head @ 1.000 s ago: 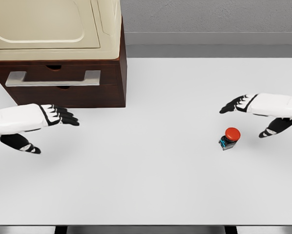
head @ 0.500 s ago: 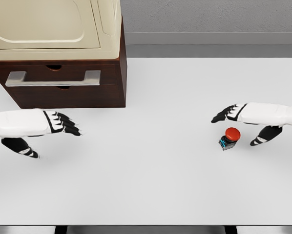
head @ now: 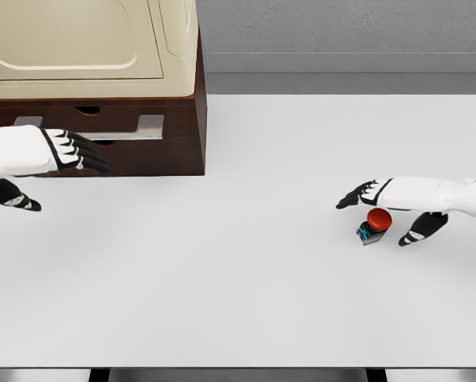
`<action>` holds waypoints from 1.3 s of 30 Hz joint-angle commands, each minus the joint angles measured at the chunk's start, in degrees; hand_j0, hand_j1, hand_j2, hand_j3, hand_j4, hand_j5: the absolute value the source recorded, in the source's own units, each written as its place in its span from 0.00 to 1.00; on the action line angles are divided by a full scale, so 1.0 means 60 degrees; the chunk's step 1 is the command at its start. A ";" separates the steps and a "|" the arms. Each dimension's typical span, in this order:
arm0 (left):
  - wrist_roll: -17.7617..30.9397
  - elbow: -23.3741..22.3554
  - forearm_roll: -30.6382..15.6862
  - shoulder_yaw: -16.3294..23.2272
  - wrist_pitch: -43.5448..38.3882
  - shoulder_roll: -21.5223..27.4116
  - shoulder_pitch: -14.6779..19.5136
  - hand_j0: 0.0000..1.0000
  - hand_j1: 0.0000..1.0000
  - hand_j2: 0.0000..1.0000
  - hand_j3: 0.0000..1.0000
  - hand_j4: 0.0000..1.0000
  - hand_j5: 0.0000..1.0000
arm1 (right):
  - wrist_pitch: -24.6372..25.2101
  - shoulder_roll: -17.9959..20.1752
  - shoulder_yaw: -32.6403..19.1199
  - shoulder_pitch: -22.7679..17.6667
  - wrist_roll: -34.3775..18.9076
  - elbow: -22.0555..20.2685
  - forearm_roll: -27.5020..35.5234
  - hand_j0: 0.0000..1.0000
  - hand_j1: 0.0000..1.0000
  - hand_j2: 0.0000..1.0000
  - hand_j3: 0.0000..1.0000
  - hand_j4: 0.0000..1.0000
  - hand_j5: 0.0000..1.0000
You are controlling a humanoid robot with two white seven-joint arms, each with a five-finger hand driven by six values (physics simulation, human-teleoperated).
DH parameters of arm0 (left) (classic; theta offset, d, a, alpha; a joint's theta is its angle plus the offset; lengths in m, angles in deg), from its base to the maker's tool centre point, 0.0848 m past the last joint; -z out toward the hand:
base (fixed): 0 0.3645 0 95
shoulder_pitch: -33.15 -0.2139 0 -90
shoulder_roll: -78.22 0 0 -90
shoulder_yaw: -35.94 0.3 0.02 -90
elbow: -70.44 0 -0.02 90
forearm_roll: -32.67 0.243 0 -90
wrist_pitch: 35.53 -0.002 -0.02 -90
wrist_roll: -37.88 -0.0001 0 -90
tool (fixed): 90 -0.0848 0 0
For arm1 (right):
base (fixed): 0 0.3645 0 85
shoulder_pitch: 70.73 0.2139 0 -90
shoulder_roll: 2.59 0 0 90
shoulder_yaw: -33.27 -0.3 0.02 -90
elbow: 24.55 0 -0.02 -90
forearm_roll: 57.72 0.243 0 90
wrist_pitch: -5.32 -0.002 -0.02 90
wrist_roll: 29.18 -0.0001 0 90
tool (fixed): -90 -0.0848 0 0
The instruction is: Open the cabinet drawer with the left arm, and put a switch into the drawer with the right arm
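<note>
The switch (head: 374, 224) stood upright on the white counter (head: 246, 278), red cap up, between the right hand's (head: 385, 200) thumb and extended fingers (head: 353, 196) — bracketed, apparently not yet gripped. The right hand was relaxed and empty; the switch lay at about 6 o'clock from its fingers, just beside them. The left hand (head: 59, 151), far off at 9 o'clock, reached flat and unclenched in front of the shut drawer's handle (head: 146, 127) — contact unclear. The right was much the nearer.
</note>
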 commanded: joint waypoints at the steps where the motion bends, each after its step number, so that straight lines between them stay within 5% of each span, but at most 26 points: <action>1: -0.0011 0.0001 -0.0487 -0.0021 -0.0020 -0.0054 0.0015 0.97 0.97 0.97 0.97 0.97 0.97 | 0.0014 -0.0148 0.0003 0.0000 0.0003 0.0223 -0.0077 1.00 1.00 1.00 1.00 1.00 1.00; 11: -0.0216 -0.0014 -0.1279 0.0067 -0.0020 -0.0376 0.0030 1.00 1.00 1.00 1.00 1.00 1.00 | -0.0001 -0.0163 0.0003 -0.0015 0.0003 0.0179 -0.0091 0.94 0.94 0.94 0.94 0.94 0.94; 16: 0.1307 0.0001 -0.1264 0.0082 -0.0020 -0.0303 0.0030 1.00 1.00 1.00 1.00 1.00 1.00 | -0.0030 -0.0148 0.0017 0.0000 0.0003 0.0033 -0.0091 0.94 0.94 0.94 0.94 0.94 0.94; 19: 0.1454 0.0001 -0.1308 0.0067 -0.0020 -0.0274 0.0088 1.00 1.00 1.00 1.00 1.00 1.00 | -0.0045 -0.0134 0.0017 0.0000 0.0003 -0.0026 -0.0091 0.94 0.94 0.94 0.94 0.94 0.94; 27: 0.1425 -0.0014 -0.3299 0.0067 -0.0020 -0.0186 0.0220 1.00 1.00 1.00 1.00 1.00 1.00 | -0.0044 -0.0105 0.0017 0.0000 0.0003 -0.0202 -0.0091 0.83 0.83 0.83 0.83 0.83 0.83; 39: 0.1352 -0.0043 -0.3988 0.0096 -0.0020 -0.0259 0.0162 1.00 1.00 1.00 1.00 1.00 1.00 | -0.0030 -0.0090 0.0017 0.0000 0.0003 -0.0144 -0.0091 0.76 0.76 0.76 0.76 0.76 0.76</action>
